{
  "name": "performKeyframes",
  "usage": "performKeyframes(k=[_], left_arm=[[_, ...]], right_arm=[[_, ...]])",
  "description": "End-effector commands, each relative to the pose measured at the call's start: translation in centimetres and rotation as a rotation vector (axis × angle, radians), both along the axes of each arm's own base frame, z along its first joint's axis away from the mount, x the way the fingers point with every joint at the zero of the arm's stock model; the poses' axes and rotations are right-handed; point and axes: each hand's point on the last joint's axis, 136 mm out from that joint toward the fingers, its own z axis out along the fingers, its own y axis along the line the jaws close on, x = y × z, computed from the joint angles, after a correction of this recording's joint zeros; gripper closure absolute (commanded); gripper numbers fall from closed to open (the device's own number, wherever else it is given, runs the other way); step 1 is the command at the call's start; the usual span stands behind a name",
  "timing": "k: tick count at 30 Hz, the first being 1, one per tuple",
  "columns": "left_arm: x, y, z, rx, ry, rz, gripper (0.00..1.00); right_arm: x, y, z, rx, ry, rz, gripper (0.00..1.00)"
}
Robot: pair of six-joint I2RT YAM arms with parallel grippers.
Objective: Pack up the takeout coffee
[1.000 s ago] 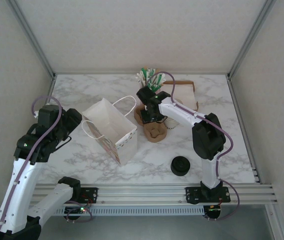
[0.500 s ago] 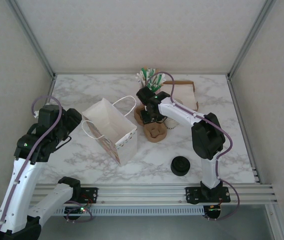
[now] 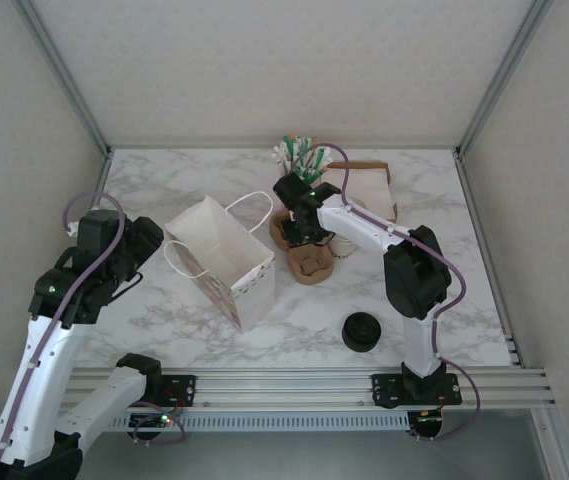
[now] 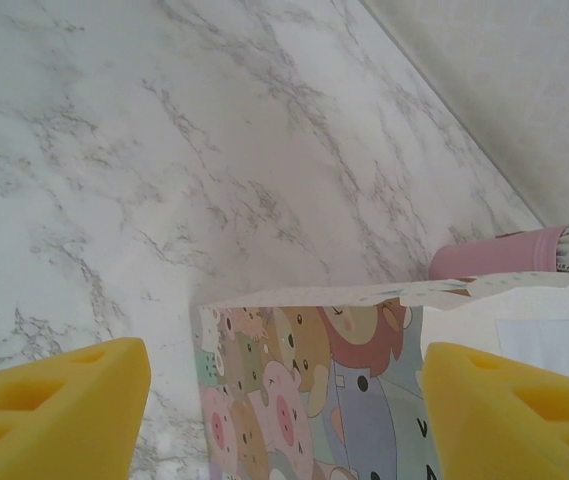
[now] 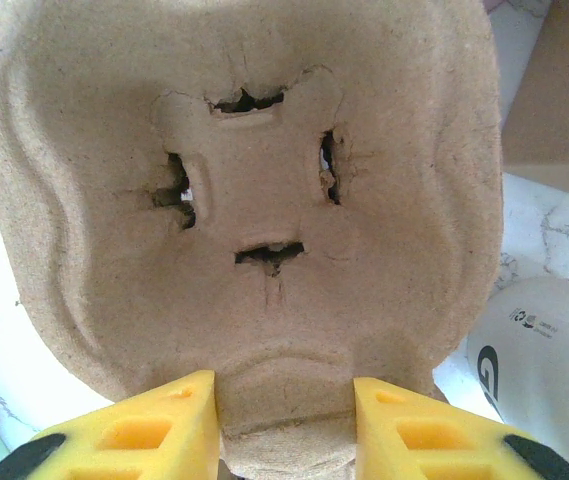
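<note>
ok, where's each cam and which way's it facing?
Top external: above and behind the bases, looking down on the table; both arms show.
Left wrist: on left arm, down at the paper bag; open yellow fingers bottom corners.
Right wrist: on right arm, close on the pulp carrier; fingers flank its rim.
Shared: top view also shows bag and carrier.

Large grey "G" on white cup (rest hidden around the cup's curve); small print above illegible.
</note>
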Motion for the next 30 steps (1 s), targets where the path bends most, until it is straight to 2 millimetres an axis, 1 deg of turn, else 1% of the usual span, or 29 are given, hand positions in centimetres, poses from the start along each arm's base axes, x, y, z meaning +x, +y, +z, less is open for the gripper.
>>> performKeyframes(k=[1,8,12,17,20,22,25,27,30], left_arm=[[0.0,1.1,0.3,0.024,-0.026,0.052,0.27],[0.3,1.4,1.5,0.014,-0.077,0.075,0.28],[0.2,1.8,1.9,0.026,-0.099,0.096,0.27],[0.1,2.5,2.8,0.065,-0.125,0.113,0.27],[0.1,3.4,3.9,0.116,-0.143,0.135,0.28],[0.3,3.6,4.8,0.126,-0.155,0.143,0.29],[1.1,2.9,6.0,0.1,-0.176,0.119,0.3],[1.8,2.5,6.3,0.082,-0.177,0.106,0.3],[3.3,1.9,7.1,-0.005,-0.203,0.083,0.31]], right_arm=[[0.4,-0.1,1.4,0.01,-0.021,-0.006,0.65],[0.3,0.0,5.0,0.074,-0.071,-0.021,0.64],[0.1,0.0,6.2,0.101,-0.081,-0.031,0.64],[-0.3,-0.2,7.1,0.118,-0.084,-0.048,0.65],[-0.5,-0.7,8.1,0.123,-0.103,-0.067,0.65],[-0.6,-0.9,9.1,0.137,-0.12,-0.075,0.65],[-0.7,-1.1,10.6,0.156,-0.134,-0.085,0.65],[-0.9,-1.2,11.7,0.17,-0.147,-0.089,0.65],[-0.9,-1.6,13.4,0.186,-0.185,-0.11,0.65]])
